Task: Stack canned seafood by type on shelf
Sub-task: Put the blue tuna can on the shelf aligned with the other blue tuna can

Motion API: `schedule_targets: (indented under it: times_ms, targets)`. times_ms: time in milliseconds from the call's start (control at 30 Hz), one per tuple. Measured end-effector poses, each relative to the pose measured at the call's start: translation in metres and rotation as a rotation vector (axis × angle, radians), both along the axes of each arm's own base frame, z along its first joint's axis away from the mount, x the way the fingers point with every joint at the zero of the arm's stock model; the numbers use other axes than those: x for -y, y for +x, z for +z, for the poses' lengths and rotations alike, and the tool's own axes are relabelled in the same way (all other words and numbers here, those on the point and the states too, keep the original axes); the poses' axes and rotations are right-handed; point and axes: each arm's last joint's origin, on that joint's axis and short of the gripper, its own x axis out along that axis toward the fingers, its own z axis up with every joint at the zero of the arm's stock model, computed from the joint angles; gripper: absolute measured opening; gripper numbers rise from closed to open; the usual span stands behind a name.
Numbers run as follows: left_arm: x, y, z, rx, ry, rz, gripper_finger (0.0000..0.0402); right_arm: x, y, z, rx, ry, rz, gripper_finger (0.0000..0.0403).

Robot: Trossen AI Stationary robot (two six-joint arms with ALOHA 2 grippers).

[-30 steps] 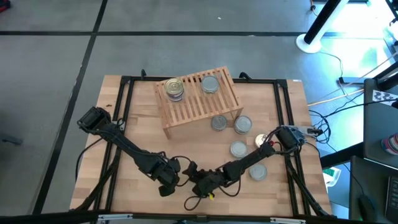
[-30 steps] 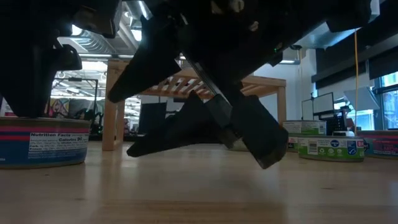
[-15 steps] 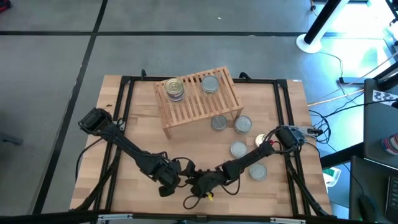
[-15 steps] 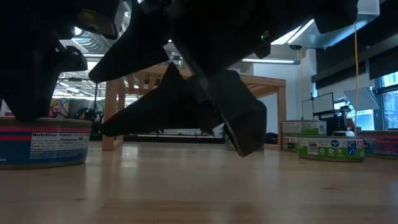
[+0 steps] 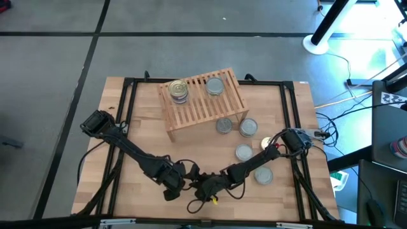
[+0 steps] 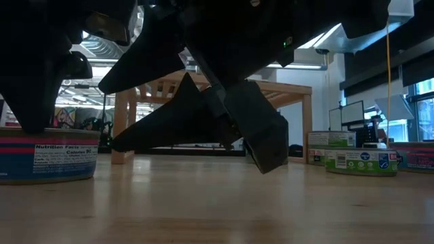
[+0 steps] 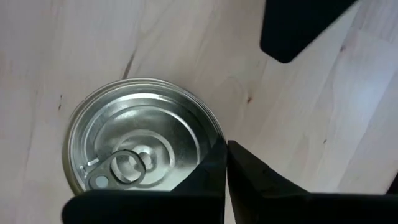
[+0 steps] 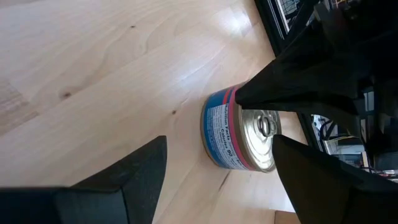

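Nearest you, at the worktop's (image 5: 127, 178) front edge, both grippers sit close together near the middle. Your left gripper (image 7: 226, 163) has its fingers pressed together, with nothing between them; they rest over the rim of a silver-topped tin (image 7: 140, 140) with a pull ring, which stands upright on the wood. In the low view that tin (image 6: 46, 154) shows a blue and pink label at the front left, under the dark bulk of the arm. Your right gripper (image 8: 217, 162) has its fingers spread wide and empty, pointed at the same tin (image 8: 239, 138), but apart from it.

Farther back on the right half, five loose tins stand apart from one another: one (image 5: 264, 175) near the right arm's forearm, one partly hidden by it, one (image 5: 243, 152) beyond it, and a pair (image 5: 224, 125) (image 5: 248, 128) just in front of the shelf.

The shelf (image 5: 200, 105) stands slightly skewed near the far edge, about mid-width. On its slatted top you have a stack with a gold top (image 5: 179, 88) at its left end, and a silver-grey tin (image 5: 215, 86) towards its right end. From above you cannot tell how many tins are in each.
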Motion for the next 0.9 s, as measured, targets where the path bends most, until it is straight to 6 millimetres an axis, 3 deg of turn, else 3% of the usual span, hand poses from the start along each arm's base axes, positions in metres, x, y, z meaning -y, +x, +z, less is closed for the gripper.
schedule_targets:
  times_ms: [900]
  targets:
    - [-0.007, 0.014, 0.009, 0.0, -0.057, 0.032, 0.0, 0.001, 0.001, -0.001, -0.007, 0.03, -0.006, 0.0289]
